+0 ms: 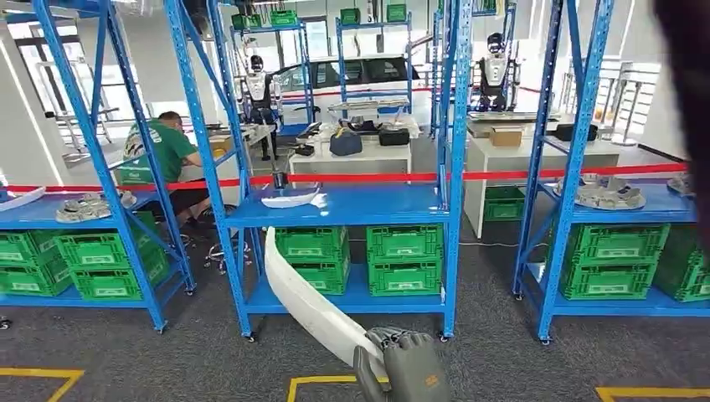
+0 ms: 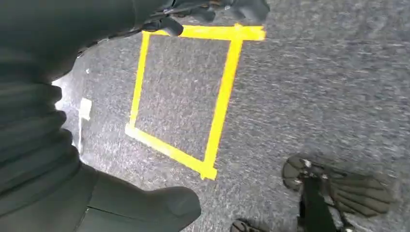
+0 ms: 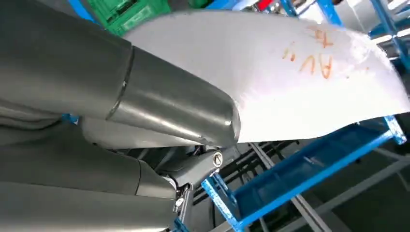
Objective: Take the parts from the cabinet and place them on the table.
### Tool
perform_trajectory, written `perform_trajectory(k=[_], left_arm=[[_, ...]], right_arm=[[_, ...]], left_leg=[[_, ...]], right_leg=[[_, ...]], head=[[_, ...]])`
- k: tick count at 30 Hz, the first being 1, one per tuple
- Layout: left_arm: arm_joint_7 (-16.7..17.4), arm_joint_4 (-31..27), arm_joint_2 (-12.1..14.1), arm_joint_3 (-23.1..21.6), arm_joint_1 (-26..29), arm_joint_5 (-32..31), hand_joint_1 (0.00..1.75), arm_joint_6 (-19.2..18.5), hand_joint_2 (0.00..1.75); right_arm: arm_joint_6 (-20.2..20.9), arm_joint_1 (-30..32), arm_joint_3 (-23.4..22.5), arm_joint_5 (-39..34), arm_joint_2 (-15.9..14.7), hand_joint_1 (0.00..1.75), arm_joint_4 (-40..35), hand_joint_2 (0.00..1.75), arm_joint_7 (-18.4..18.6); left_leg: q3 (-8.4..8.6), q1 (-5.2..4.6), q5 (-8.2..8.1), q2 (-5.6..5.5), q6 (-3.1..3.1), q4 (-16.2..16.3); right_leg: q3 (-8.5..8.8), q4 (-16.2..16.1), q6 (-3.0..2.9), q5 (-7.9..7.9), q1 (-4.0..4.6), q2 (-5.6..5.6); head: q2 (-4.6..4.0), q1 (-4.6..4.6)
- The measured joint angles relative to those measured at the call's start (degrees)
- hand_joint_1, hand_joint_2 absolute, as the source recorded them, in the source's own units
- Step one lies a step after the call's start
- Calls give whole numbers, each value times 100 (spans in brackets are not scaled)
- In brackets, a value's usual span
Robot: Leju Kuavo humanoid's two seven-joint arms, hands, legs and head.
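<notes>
My right hand (image 1: 410, 364) sits low in the middle of the head view and grips one end of a long, curved white part (image 1: 306, 301). The part slants up toward the middle blue rack (image 1: 343, 207). Up close in the right wrist view, the white part (image 3: 290, 82) bears orange writing and lies against my thick grey thumb (image 3: 169, 101). A second white part (image 1: 289, 198) lies on the middle rack's shelf. My left hand (image 2: 121, 203) hangs over the grey floor with its fingers apart and holds nothing.
Grey parts lie on the left shelf (image 1: 92, 205) and the right shelf (image 1: 607, 193). Green crates (image 1: 402, 260) fill the lower shelves. A person in a green shirt (image 1: 163, 151) sits behind the racks. Yellow tape (image 2: 220, 96) marks squares on the floor.
</notes>
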Motion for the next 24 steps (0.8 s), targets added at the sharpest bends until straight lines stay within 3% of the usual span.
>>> perform_trajectory(k=[1,3,4,5,6,8,9,10,13,14,15,16,17,19,20,21,23,24], left_arm=[[35,0,2,0,12,0,0,2,175],[85,0,4,0,8,0,0,4,175],[105,0,7,0,4,2,0,4,175],[122,0,9,0,6,2,0,7,175],[157,0,11,0,9,2,0,15,175],[199,-4,26,0,0,2,0,39,175],[203,-11,42,0,-18,15,0,57,175],[199,-18,55,2,-55,61,0,63,175],[138,-24,61,17,-71,122,0,57,175],[131,-24,61,15,-70,120,0,50,175],[138,-22,55,15,-56,100,0,46,175],[149,-22,48,15,-62,87,0,46,175],[155,-22,48,15,-83,83,0,42,175],[192,-20,31,15,-103,85,0,52,175],[234,-20,20,17,-100,85,0,52,175],[282,-15,11,15,-90,85,0,52,175],[328,-9,-2,15,-76,61,0,52,175],[348,-9,-7,15,-79,44,0,50,175]], right_arm=[[-6,0,0,0,4,175,-4,0,-6],[-24,-17,0,-26,-6,175,-4,0,-4],[-33,-17,0,-37,-18,175,-4,0,-4],[-37,-19,0,-48,-26,175,-4,0,-2],[-39,-35,-2,-72,-33,175,-4,0,2],[-35,-114,-4,-120,-33,175,-4,0,2],[-24,-163,-4,-131,-33,175,-4,0,-2],[-9,-189,-7,-151,-31,175,-4,0,-7],[59,-209,4,-175,-9,175,4,0,-17],[59,-225,4,-175,4,175,4,0,-24],[61,-241,4,-173,0,175,4,0,-35],[52,-256,4,-170,-2,175,2,0,-55],[52,-258,7,-168,-24,175,2,0,-63],[48,-195,7,-171,-88,175,2,0,-52],[42,-165,7,-166,-109,175,4,0,-30],[28,-142,7,-133,-112,175,4,0,2],[20,-140,7,-37,-112,175,-7,0,63],[24,-140,7,-11,-112,175,-24,0,98]], left_leg=[[-169,-45,-339,202,51,359],[-546,-88,-943,354,103,1401],[-653,-101,-1131,376,132,1825],[-631,-116,-1191,387,166,1964],[-454,-140,-1160,397,207,1842],[232,-215,-948,502,338,1002],[567,-277,-893,728,416,563],[663,-320,-917,828,391,453],[609,-342,-856,609,396,420],[638,-323,-835,552,428,358],[676,-275,-803,504,458,299],[679,-270,-787,457,497,283],[659,-271,-773,402,525,283],[628,-286,-761,230,554,285],[618,-294,-755,143,559,290],[610,-297,-745,64,557,300],[599,-304,-726,-113,538,325],[591,-303,-720,-169,529,337]], right_leg=[[-28,-8,-29,32,21,-83],[-95,-8,-55,76,75,-227],[-124,-8,-62,86,104,-316],[-144,-8,-63,89,125,-400],[-158,-8,-61,94,145,-482],[-156,-8,-60,93,164,-635],[-134,-8,-51,88,168,-695],[-140,-7,-10,64,222,-757],[-60,-81,85,82,212,-923],[-21,-107,126,67,224,-969],[-33,-50,172,18,180,-720],[-129,144,174,-123,179,-430],[-336,556,175,-338,169,-257],[-772,1381,183,-636,181,-160],[-874,1524,178,-613,190,-150],[-849,1409,160,-466,198,-140],[-438,532,104,60,204,-63],[-247,155,81,225,204,67]], head=[[2,-9],[2,-13],[2,-17],[0,-20],[2,-15],[2,-15],[2,-17],[2,-17],[2,-9],[2,-11],[2,7],[0,0],[2,15],[2,22],[0,22],[2,31],[2,35],[2,35]])
